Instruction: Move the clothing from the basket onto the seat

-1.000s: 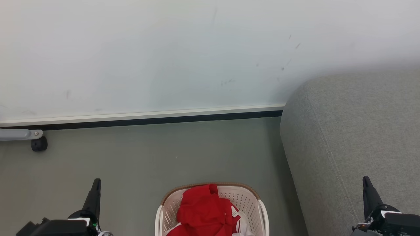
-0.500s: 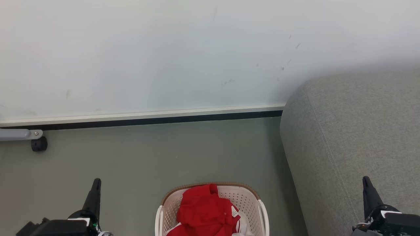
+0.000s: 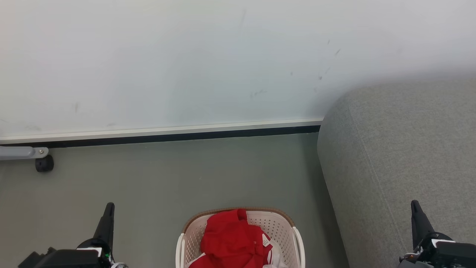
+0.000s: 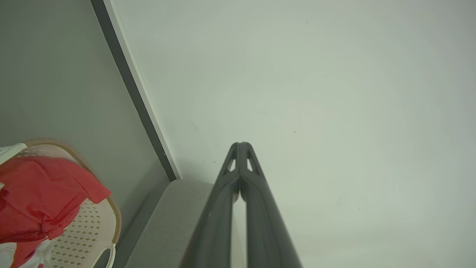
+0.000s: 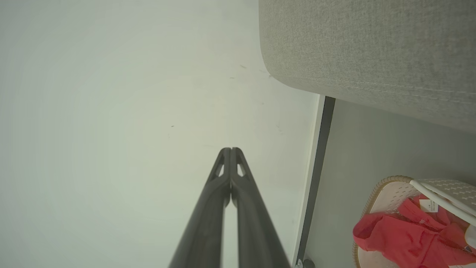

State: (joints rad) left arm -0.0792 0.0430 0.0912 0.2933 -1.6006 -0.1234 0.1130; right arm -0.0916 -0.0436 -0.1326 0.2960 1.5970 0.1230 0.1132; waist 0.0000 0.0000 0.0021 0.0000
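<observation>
Likely, your trouble starts at the basket (image 3: pixel 277 223): the red clothes (image 3: pixel 232 238) lie heaped in it, between the left gripper (image 3: pixel 108 210) and the right gripper (image 3: pixel 415 208), and a pinch that snags its rim could drag it, or a loose fold could drop short of the sofa (image 3: pixel 401 156) by the right gripper. Both grippers: fingers pressed together, empty, touching nothing

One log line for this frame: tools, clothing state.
left tool: shut, empty, left of basket | right tool: shut, empty, by seat | clothing: in basket, untouched | seat: right of basket
</observation>
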